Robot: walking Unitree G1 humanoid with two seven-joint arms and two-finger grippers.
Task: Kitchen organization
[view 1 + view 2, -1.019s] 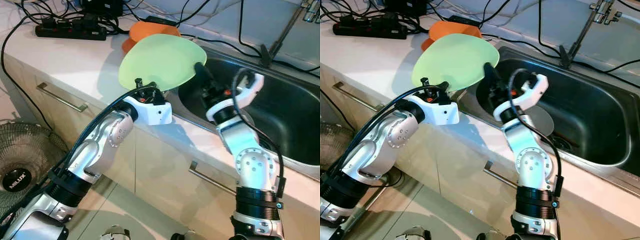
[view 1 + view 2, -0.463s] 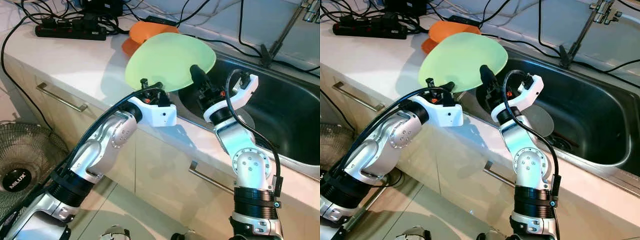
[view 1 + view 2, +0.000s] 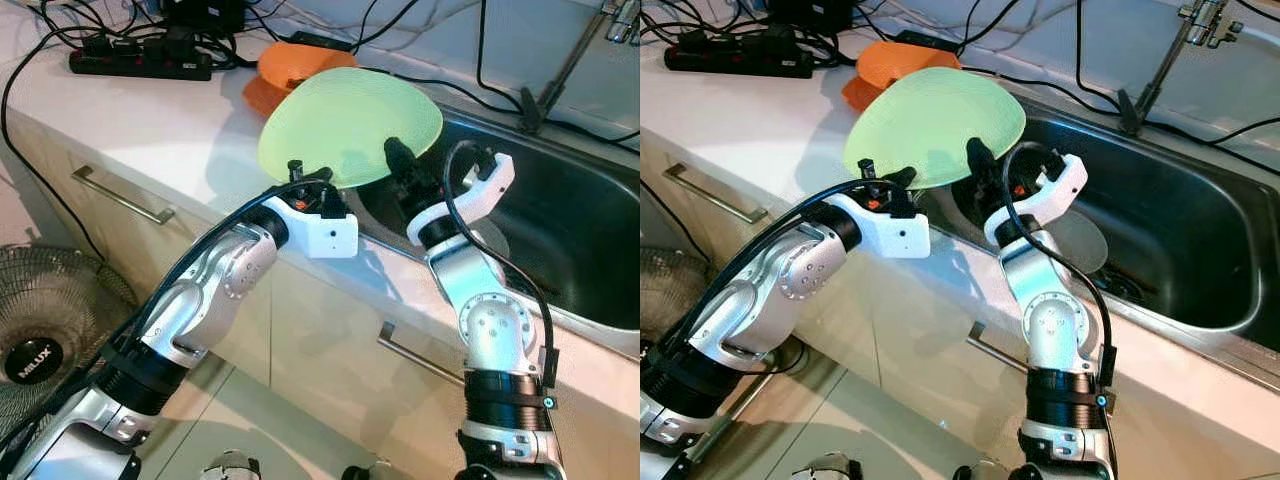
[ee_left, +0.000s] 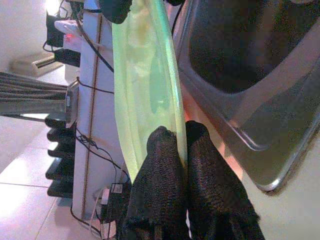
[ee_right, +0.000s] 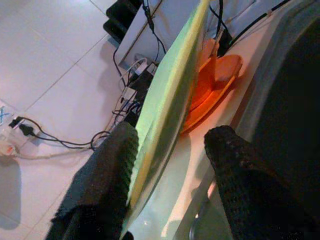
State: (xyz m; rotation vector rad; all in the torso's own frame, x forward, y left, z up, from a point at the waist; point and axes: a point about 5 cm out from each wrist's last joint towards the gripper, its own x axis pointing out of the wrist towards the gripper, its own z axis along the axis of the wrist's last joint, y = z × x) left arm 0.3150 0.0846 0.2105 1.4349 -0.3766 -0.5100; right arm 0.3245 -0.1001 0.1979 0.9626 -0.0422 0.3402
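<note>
The left gripper (image 4: 176, 142) has its fingers pinching the rim of a light green plate (image 3: 350, 125), holding it tilted above the tabletop (image 3: 130, 115) at the sink's (image 3: 570, 230) edge. The right gripper (image 5: 170, 165) has its fingers spread around the plate's opposite rim. Orange plates (image 3: 285, 65) lie on the tabletop just behind.

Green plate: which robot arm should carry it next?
Probably the left. The left gripper already pinches the green plate by its rim, fingers shut. The right gripper is open, one finger beside the plate, gripping nothing.
</note>
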